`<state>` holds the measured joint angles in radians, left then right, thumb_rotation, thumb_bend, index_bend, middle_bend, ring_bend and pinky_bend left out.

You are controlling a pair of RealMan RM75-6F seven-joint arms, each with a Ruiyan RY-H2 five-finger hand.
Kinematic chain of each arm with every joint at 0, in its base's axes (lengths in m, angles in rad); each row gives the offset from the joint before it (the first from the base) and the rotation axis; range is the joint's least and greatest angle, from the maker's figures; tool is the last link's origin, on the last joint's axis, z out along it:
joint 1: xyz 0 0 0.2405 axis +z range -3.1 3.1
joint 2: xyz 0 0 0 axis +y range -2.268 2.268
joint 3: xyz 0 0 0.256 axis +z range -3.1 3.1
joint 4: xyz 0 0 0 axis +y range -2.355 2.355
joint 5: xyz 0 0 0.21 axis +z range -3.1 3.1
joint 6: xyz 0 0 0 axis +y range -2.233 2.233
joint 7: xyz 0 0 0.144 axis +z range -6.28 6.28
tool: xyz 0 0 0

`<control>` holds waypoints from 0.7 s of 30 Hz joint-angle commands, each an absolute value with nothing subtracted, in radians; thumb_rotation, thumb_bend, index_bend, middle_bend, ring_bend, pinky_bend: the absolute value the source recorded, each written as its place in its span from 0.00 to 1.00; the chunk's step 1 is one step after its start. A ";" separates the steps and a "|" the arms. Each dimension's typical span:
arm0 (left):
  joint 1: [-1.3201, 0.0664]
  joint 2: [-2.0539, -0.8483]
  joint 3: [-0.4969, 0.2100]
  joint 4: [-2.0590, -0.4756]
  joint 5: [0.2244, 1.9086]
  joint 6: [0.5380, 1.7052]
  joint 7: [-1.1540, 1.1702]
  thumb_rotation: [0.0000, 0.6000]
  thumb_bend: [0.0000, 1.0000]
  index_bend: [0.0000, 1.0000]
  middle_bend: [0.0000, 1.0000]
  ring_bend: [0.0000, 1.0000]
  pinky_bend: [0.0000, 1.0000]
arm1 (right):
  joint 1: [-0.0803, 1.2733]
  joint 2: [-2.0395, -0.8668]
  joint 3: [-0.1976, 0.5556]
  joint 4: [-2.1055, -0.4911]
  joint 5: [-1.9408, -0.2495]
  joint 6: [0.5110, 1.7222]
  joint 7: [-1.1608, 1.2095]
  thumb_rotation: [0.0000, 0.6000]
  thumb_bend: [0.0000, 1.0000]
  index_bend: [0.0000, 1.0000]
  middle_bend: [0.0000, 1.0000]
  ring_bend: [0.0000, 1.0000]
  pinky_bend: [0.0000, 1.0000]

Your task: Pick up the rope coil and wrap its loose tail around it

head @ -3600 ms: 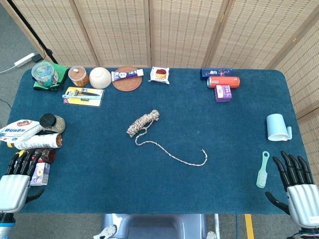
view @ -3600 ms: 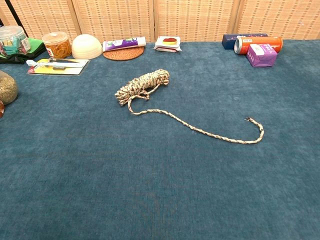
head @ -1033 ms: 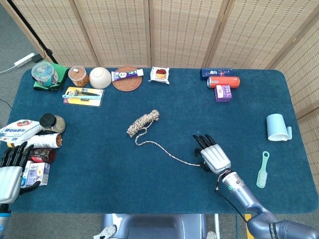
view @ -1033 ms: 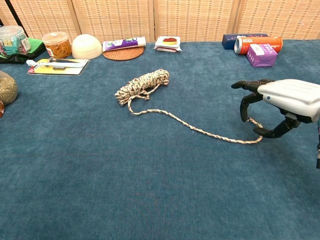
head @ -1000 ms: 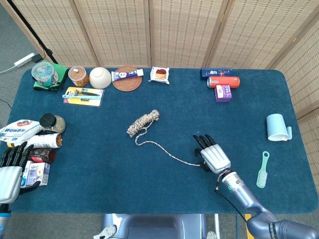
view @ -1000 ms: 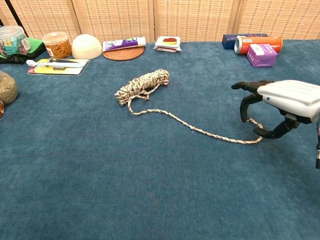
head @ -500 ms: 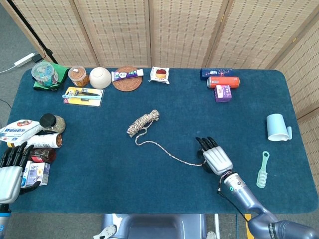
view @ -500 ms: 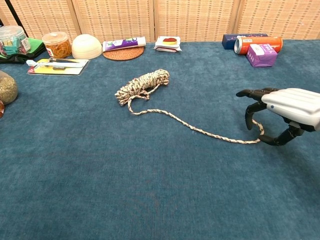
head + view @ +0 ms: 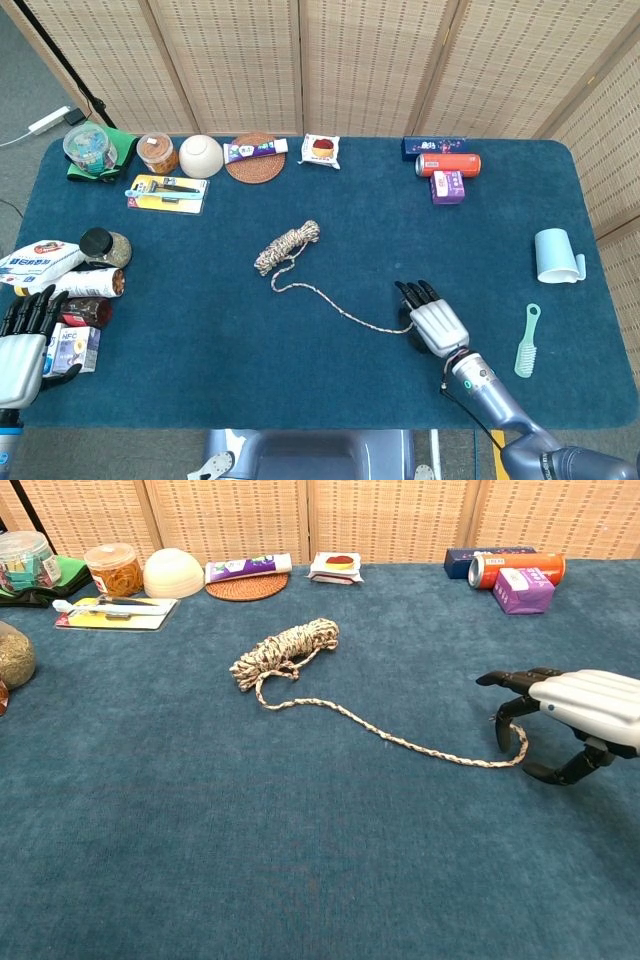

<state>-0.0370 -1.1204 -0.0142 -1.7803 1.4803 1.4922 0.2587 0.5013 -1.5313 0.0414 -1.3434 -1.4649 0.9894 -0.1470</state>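
Observation:
The speckled rope coil (image 9: 287, 246) (image 9: 287, 650) lies mid-table. Its loose tail (image 9: 340, 308) (image 9: 400, 742) snakes off to the right and ends in a small hook under my right hand (image 9: 432, 320) (image 9: 575, 715). That hand hovers palm down just above the cloth, fingers (image 9: 510, 680) arched over the tail's end and thumb apart from them on the near side; it grips nothing. My left hand (image 9: 22, 350) is far from the rope at the table's front left corner, fingers spread and empty; only the head view shows it.
Along the back edge stand jars (image 9: 158, 153), a bowl (image 9: 201, 156), a round coaster (image 9: 255, 158), an orange can (image 9: 448, 164) and a purple box (image 9: 447, 187). Bottles (image 9: 70, 285) cluster at the left. A blue cup (image 9: 556, 256) and green brush (image 9: 526, 340) lie right.
My right hand has moved to the left and away from the front edge, down to the tail's end. The rope and my left hand have not moved.

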 commanded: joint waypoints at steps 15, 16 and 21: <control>-0.040 -1.121 -0.016 -1.779 1.471 1.488 0.259 1.00 0.05 0.00 0.00 0.00 0.00 | 0.515 -1.567 0.037 -1.311 -1.459 0.989 -0.145 1.00 0.43 0.47 0.00 0.00 0.00; -0.040 -1.121 -0.015 -1.779 1.471 1.488 0.259 1.00 0.05 0.00 0.00 0.00 0.00 | 0.516 -1.568 0.038 -1.310 -1.458 0.988 -0.145 1.00 0.43 0.47 0.00 0.00 0.00; -0.041 -1.122 -0.017 -1.780 1.466 1.487 0.261 1.00 0.05 0.00 0.00 0.00 0.00 | 0.519 -1.574 0.038 -1.305 -1.455 0.987 -0.145 1.00 0.43 0.50 0.00 0.00 0.00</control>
